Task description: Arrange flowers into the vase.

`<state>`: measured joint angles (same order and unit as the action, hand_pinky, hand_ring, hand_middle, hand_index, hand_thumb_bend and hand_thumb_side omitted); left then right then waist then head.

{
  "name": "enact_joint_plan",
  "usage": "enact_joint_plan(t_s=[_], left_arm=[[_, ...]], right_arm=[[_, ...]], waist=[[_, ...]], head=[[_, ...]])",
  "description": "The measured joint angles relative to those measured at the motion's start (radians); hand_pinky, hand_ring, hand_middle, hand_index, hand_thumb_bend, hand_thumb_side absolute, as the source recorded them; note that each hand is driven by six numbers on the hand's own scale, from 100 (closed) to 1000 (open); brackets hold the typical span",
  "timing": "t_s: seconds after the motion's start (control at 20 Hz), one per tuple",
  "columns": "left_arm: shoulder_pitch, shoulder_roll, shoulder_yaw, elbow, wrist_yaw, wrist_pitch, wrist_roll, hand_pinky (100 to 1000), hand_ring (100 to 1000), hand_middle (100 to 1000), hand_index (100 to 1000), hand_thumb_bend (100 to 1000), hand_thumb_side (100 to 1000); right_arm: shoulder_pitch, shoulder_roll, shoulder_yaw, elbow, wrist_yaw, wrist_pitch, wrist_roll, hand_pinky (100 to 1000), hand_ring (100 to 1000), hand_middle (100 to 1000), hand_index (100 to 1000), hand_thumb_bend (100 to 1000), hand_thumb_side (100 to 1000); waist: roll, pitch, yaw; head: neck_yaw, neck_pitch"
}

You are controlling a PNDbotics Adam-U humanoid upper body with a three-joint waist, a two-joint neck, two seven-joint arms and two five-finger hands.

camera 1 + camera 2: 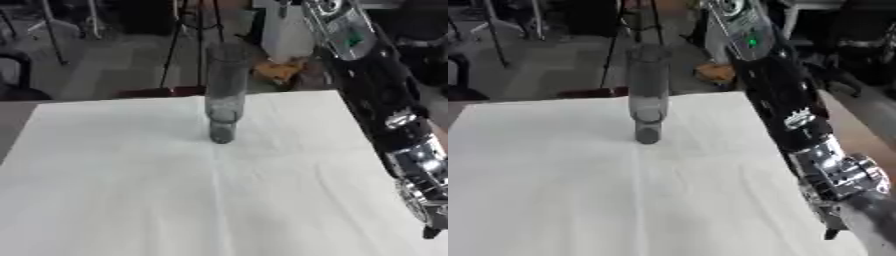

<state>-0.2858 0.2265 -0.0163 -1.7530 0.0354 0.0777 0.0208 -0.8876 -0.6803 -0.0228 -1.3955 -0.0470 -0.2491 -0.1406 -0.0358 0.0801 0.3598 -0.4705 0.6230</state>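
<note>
A tall clear glass vase (225, 95) stands upright on the white tablecloth (131, 175), near the far middle of the table, and nothing shows inside it. My right arm (785, 105) rises from the lower right along the table's right side. Only the start of my right hand (870, 222) shows at the top, right of the middle; the rest is cut off by the picture's edge. It is well to the right of the vase and nearer to me. No flowers show on the table. My left hand is out of view.
The table's far edge (175, 97) runs just behind the vase. Beyond it, on the floor, are tripod legs (179, 45), a white object (284, 35) and an orange-yellow thing (278, 70).
</note>
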Motion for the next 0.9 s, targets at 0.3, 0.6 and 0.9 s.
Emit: enact_joint_plan(t_s=[0.3, 0.6, 0.9], left_arm=[[-0.005, -0.009, -0.007, 0.002, 0.004, 0.001, -0.007, 574, 709, 619, 663, 939, 612], [-0.009, -0.017, -0.012, 0.002, 0.009, 0.001, -0.014, 574, 709, 618, 662, 940, 612], [-0.013, -0.017, -0.017, 0.002, 0.010, 0.002, -0.020, 574, 708, 618, 661, 939, 613]], right_arm=[[0.005, 0.022, -0.015, -0.001, -0.111, 0.017, 0.032, 100, 100, 100, 201, 100, 880], [0.014, 0.037, -0.026, -0.001, -0.187, 0.021, 0.058, 100, 100, 100, 202, 100, 887], [0.026, 0.043, -0.027, 0.002, -0.194, 0.014, 0.068, 100, 100, 100, 204, 100, 880]], waist=[[0.009, 0.000, 0.029], [0.015, 0.001, 0.053], [0.023, 0.012, 0.060]], head=[[-0.020, 0.000], [-0.037, -0.008], [-0.045, -0.018]])
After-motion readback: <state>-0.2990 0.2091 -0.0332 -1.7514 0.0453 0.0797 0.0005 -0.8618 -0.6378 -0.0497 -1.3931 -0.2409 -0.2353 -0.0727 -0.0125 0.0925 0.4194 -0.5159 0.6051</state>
